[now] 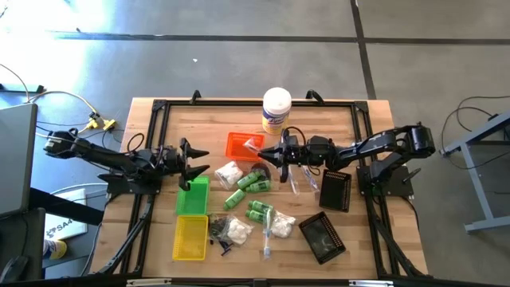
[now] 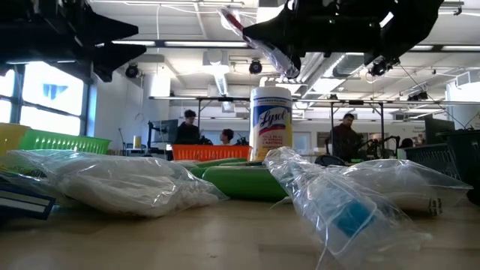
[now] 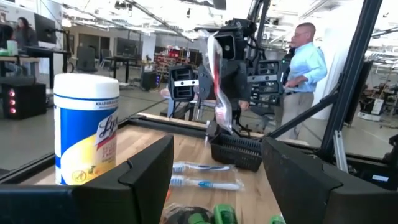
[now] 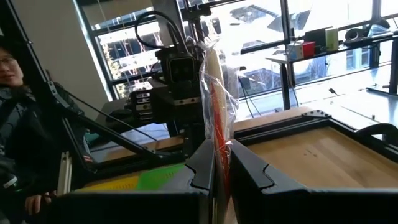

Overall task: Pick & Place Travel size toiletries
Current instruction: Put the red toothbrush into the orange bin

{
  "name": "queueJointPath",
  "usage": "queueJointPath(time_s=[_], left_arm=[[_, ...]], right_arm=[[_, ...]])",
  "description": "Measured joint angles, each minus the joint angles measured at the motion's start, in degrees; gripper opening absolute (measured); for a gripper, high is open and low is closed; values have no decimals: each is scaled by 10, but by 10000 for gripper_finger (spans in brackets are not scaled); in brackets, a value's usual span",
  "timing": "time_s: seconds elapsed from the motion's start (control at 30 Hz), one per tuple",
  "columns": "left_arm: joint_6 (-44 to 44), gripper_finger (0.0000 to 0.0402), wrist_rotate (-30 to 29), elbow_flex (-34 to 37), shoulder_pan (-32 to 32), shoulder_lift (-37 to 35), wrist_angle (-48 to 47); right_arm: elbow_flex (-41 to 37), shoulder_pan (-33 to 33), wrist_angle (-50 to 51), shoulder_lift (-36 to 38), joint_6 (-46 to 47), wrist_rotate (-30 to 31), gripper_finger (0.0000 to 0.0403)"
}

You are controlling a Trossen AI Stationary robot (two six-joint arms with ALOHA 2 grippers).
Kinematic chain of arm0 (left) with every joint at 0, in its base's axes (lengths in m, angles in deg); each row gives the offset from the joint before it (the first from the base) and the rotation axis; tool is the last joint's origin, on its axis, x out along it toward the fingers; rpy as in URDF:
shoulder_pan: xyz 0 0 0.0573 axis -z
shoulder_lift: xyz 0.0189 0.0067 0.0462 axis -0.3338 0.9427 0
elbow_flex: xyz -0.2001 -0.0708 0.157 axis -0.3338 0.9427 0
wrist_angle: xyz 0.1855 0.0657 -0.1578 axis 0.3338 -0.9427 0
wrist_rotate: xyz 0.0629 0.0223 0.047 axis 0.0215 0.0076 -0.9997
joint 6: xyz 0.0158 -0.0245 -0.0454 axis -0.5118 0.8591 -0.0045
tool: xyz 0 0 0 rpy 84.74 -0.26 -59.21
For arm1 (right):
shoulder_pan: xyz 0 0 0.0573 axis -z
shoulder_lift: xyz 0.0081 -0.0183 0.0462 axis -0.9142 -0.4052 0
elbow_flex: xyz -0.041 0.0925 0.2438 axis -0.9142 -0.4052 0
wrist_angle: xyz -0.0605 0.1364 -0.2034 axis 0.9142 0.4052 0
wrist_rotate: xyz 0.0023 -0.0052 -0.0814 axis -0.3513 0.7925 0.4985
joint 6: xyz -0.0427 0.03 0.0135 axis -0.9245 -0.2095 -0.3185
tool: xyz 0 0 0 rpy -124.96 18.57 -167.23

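Observation:
My right gripper (image 1: 263,151) hovers over the orange tray (image 1: 239,143), shut on a thin clear-wrapped red-white stick (image 4: 214,106). The same stick (image 3: 217,81) shows in the left wrist view. My left gripper (image 1: 195,163) is moving, open, above the green tray's far end (image 1: 192,191), touching nothing. On the table lie small green bottles (image 1: 247,183), white fluffy bits in clear bags (image 1: 229,171), further wrapped sticks (image 1: 295,179) and small black pieces (image 1: 219,231). My right gripper pinches the wrapped stick between its two fingers (image 4: 202,168), gripping the clear wrapper's lower part (image 4: 219,149). The fingers reach level from the table's right and lie across the stick. It is lifted clear and leans strongly, its top toward the left, above the orange tray.
A large white canister with a yellow label (image 1: 276,108) stands at the table's far edge, behind the orange tray. A yellow tray (image 1: 191,237) sits near the left, and two black trays (image 1: 335,190) (image 1: 322,237) sit right. People show in the room beyond (image 3: 305,68).

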Motion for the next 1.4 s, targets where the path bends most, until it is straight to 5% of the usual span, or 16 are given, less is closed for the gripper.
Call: queueJointPath(time_s=[0.6,0.9,1.4], left_arm=[[16,239,-94,-68,-16,238,113],[88,239,51,-73,-118,312,181],[75,239,134,-166,-139,414,181]], right_arm=[[0,0,0,-2,0,17,20],[22,-1,-31,-79,7,14,20],[115,-3,-10,-164,5,-36,20]])
